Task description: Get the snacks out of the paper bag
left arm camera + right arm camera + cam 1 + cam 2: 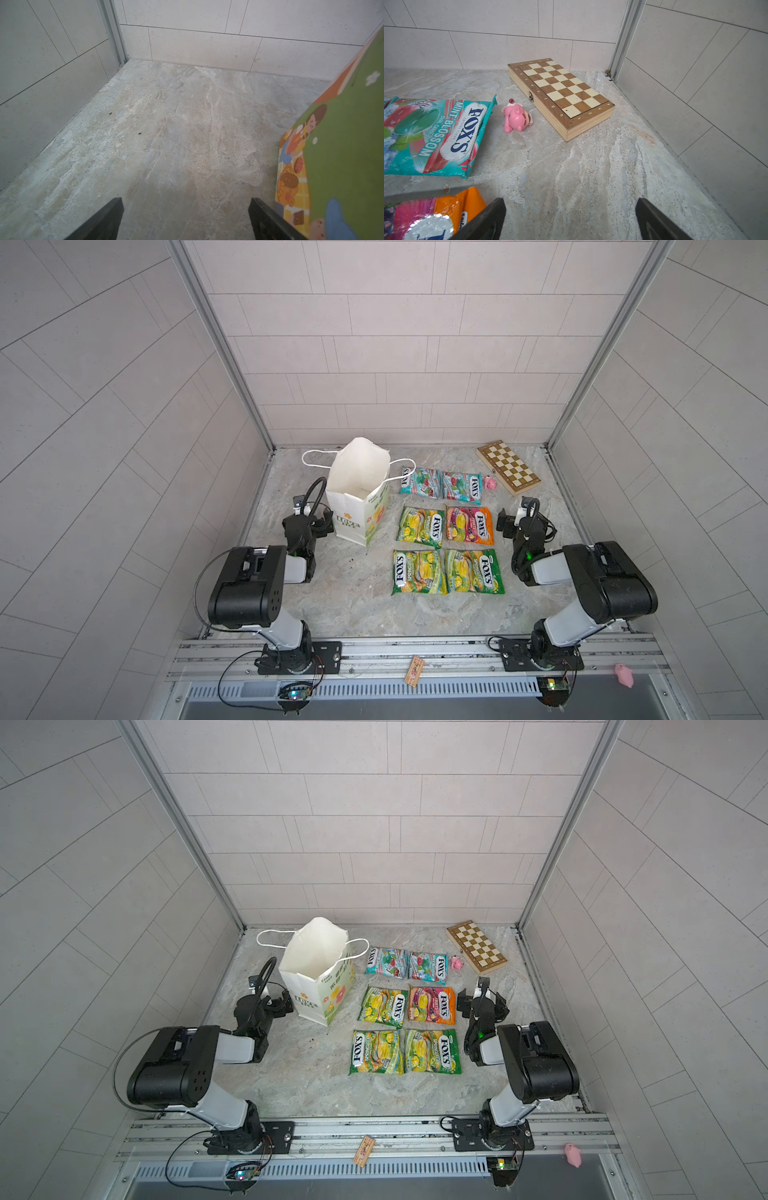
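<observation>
Right wrist view looks out between the jaws of the right gripper [570, 199], spread wide with only bare table [591, 166] between them. The orange-pink packet [446, 209] lies just to one side of those jaws. A teal packet [436, 135] lies farther on, then a pink toy pig [517, 118] and a folded chessboard [560, 93] toward the back corner.

In both top views the snacks are all out on the table, six packets lying flat in a tidy grid. Two teal ones [419, 482] are at the back and two green-yellow ones [419, 572] in front. Between them, another green-yellow packet [420, 526] sits beside the orange-pink.

The paper bag [349, 524] stands upright just left of the grid, its mouth open to the ceiling. What I can see of its inside is plain white. I'd judge it empty, though its near wall hides part of the bottom.

The left gripper [326, 524] sits low at the bag's outer side, jaws equally wide and empty. In the left wrist view the bag's printed side is just beside one finger [268, 220]; whether they touch I can't tell.

So the bag lies to the right of the left jaws, tall axis upright, with the left arm nearer. The packets lie left of the right jaws, and their long sides seem to run across the table. Any last check of the bag would call for a reach over its rim from above.
</observation>
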### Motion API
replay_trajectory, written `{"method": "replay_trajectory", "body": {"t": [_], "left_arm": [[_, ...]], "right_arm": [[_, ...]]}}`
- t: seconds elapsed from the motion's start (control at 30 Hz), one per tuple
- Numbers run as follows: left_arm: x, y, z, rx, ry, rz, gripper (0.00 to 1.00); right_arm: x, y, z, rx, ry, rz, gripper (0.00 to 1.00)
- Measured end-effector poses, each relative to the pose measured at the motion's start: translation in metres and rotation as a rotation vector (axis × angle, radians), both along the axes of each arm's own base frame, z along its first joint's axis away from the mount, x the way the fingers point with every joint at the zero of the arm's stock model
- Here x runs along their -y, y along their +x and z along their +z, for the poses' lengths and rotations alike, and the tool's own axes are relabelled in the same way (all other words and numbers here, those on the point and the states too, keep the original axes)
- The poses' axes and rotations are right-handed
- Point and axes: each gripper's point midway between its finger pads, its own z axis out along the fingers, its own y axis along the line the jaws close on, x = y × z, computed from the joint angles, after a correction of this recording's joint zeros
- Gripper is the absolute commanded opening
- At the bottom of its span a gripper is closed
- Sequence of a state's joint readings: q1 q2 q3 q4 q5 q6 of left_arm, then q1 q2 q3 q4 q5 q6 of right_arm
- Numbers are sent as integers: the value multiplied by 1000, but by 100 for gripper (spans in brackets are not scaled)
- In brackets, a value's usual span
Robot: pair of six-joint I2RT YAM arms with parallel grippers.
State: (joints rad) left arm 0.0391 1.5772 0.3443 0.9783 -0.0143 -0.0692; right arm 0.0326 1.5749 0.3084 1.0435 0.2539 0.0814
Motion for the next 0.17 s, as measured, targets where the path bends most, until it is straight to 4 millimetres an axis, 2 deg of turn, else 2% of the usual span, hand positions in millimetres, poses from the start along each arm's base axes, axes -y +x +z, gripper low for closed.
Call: {"method": "replay_trajectory", "body": {"t": [0.17], "left_arm": [[0,0,0,-2,-1,-2,100]], "right_arm": [[0,0,0,0,0,0,99]]}}
